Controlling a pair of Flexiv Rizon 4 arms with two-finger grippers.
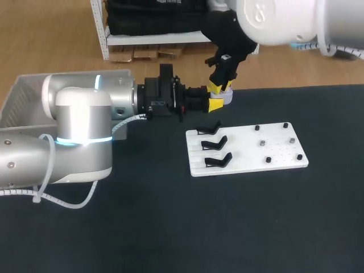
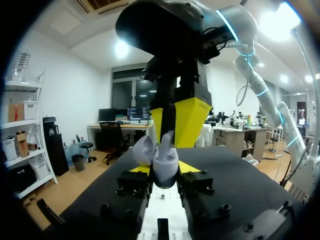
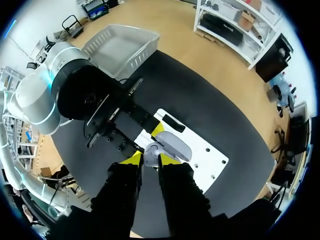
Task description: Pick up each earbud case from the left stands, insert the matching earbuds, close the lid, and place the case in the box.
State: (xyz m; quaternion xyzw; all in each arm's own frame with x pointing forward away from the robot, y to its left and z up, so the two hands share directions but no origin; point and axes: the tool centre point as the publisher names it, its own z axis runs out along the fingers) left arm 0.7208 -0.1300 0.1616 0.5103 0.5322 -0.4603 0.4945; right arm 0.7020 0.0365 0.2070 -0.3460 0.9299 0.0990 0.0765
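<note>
My left gripper [image 1: 215,104] reaches in from the left and is shut on a lavender earbud case [image 1: 226,98], held above the table behind the white board. In the left wrist view the case [image 2: 165,162] sits between my yellow tips with its lid [image 2: 142,150] swung open. My right gripper [image 1: 219,87] comes down from above onto the case's open mouth. Its fingers [image 2: 192,120] pinch a small pale piece that looks like an earbud [image 2: 167,139]. In the right wrist view the right gripper [image 3: 150,159] stands just over the case [image 3: 175,145].
A white board [image 1: 247,149] lies right of centre with three empty black stands [image 1: 216,149] on its left side and small pegs [image 1: 267,160] on its right. A pale mesh box [image 1: 23,96] stands at the table's back left.
</note>
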